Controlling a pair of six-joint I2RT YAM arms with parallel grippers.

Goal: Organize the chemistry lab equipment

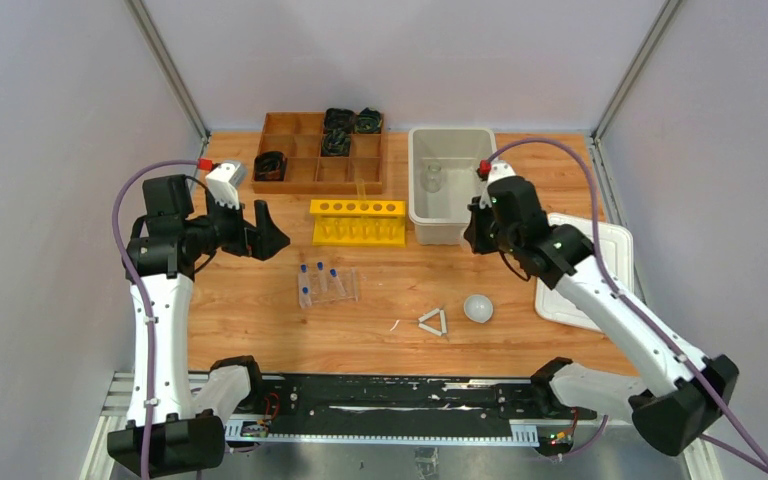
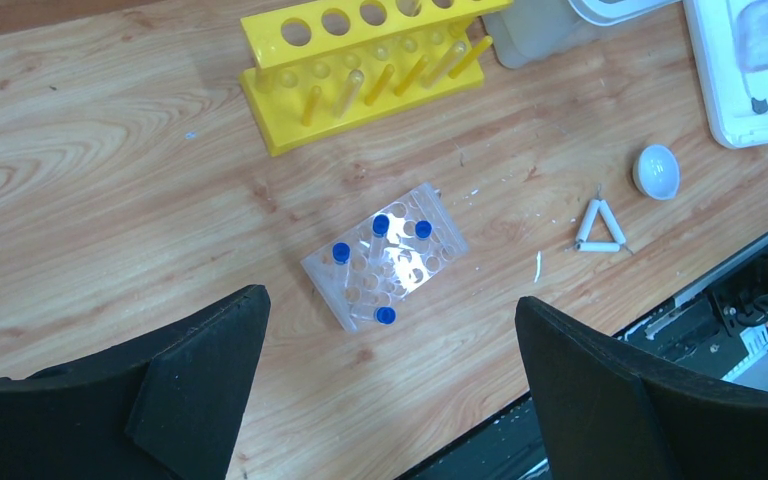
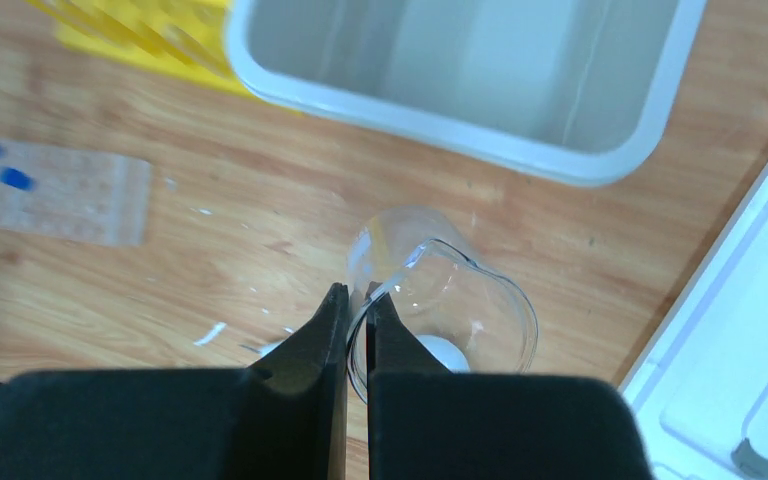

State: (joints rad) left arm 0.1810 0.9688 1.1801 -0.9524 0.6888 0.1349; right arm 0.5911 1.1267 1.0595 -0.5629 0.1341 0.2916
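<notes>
One glass vessel (image 1: 431, 178) sits in the grey bin (image 1: 440, 232); the right pincer (image 3: 357, 297) pinches the rim of a second vessel (image 3: 465, 300), the left pincer (image 2: 390, 300) is spread, and the dish (image 1: 478, 307), triangle (image 1: 433, 321) and blue-capped tubes (image 1: 320, 272) lie unsorted on the bench (image 1: 250, 320).

Left arm (image 1: 155, 330), right arm (image 1: 625, 320): white links, black joints and bases. Purple cable (image 1: 118, 205) along each, red connector (image 1: 204, 163) near wrist. Left gripper (image 2: 390, 300) fingers black, wedge-shaped. Green lights (image 1: 558, 243) on right arm.
</notes>
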